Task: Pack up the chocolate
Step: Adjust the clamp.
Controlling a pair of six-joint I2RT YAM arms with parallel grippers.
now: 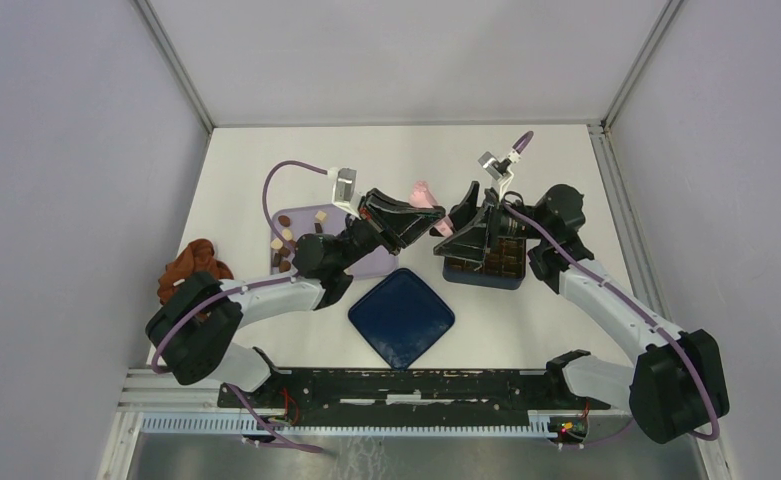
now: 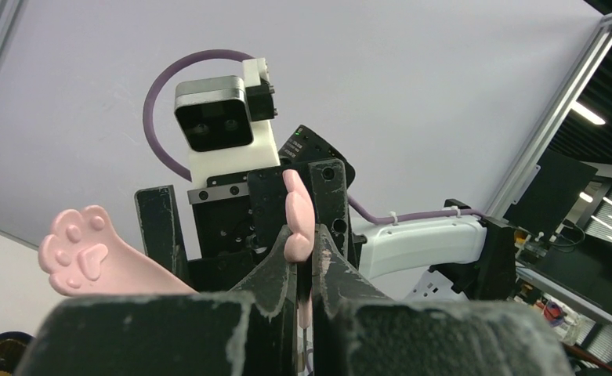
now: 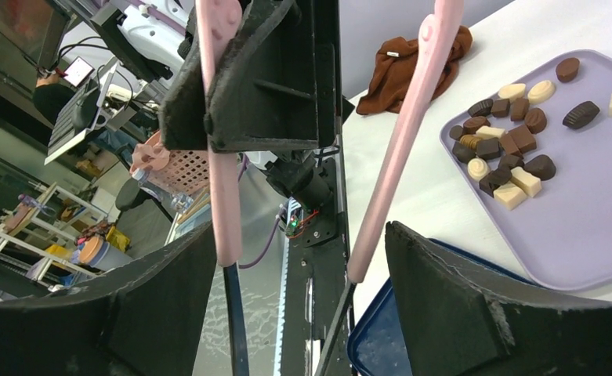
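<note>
Pink tongs between two grippers, over the middle of the table.

We see the left gripper point(image 2: 302, 262) clamped tight on one arm of the pink tongs point(image 2: 83, 254). The right gripper point(image 3: 298, 235) faces it with its fingers spread wide and both tong arms between them; we cannot tell whether they touch. The chocolate point(image 3: 510, 149) lies clustered on the lavender tray point(image 3: 600, 227), near the reddish-brown cloth point(image 3: 408, 63). A dark blue square tray point(image 1: 401, 318) sits just beside the compartmented box point(image 1: 486, 265).

Tongs point(image 3: 400, 149) held away from chocolate point(image 3: 522, 139).
</note>
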